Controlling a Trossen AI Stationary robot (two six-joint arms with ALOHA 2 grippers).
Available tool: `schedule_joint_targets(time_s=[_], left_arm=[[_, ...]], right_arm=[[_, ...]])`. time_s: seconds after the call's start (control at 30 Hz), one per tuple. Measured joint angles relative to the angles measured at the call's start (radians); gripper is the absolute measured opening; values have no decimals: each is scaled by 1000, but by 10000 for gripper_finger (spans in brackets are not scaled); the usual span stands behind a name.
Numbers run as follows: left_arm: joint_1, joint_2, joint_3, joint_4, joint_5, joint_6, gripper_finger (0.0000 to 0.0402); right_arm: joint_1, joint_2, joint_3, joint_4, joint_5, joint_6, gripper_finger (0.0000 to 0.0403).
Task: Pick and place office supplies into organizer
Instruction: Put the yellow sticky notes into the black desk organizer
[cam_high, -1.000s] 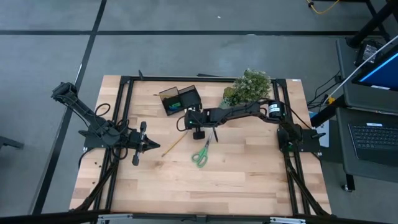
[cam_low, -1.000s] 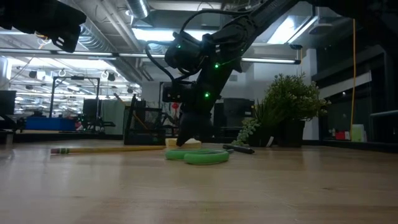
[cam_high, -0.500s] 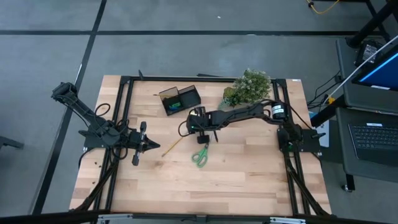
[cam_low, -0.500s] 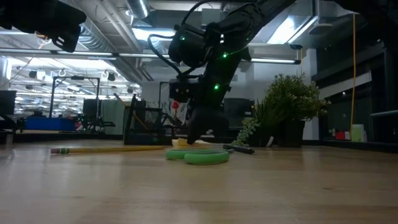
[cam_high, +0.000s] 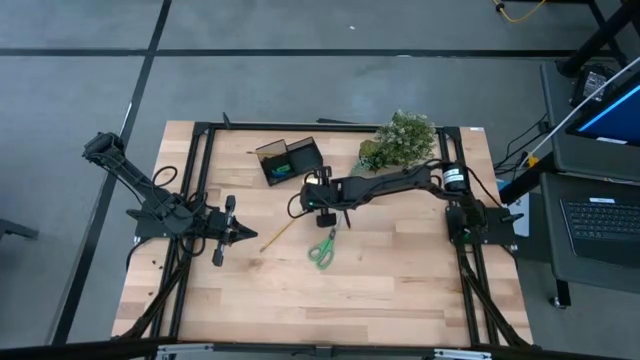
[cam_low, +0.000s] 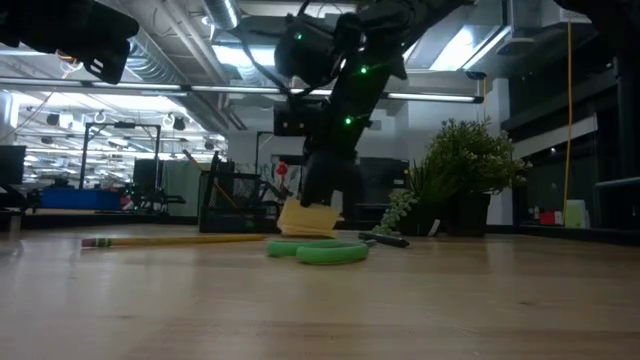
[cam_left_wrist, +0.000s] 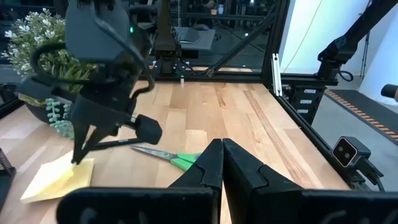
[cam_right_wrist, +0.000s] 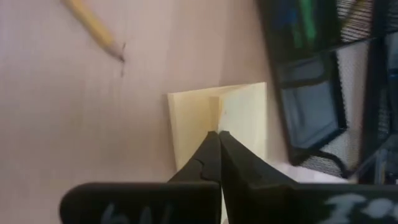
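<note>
- Right gripper (cam_low: 318, 205) mid-table, fingers pinched on the yellow sticky-note pad (cam_low: 308, 219), pad tilted and lifted just off the wood
- Green-handled scissors (cam_high: 323, 247) flat on the table, just near of that gripper
- Wooden pencil (cam_high: 279, 234) lying left of the scissors
- Black pen (cam_high: 346, 217) just right of the gripper
- Organizer (cam_high: 289, 160) at the far side, left of the plant (cam_high: 400, 139), something green inside
- Left gripper (cam_high: 243, 233) parked at the left edge, fingers pressed together, holding nothing

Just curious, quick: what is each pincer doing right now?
Left pincer: closed, holding nothing.
Right pincer: closed on the yellow sticky-note pad, lifted off the table.
</note>
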Motion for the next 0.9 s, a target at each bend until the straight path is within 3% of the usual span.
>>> schedule_joint_targets(time_s=[0.43, 0.9], left_arm=[[0, 0, 0, -1, 0, 0, 3], [0, 0, 0, -2, 0, 7, 2]], right_arm=[[-2, -97, 4, 5, 154, -53, 1], [-68, -130, 6, 101, 151, -176, 1]])
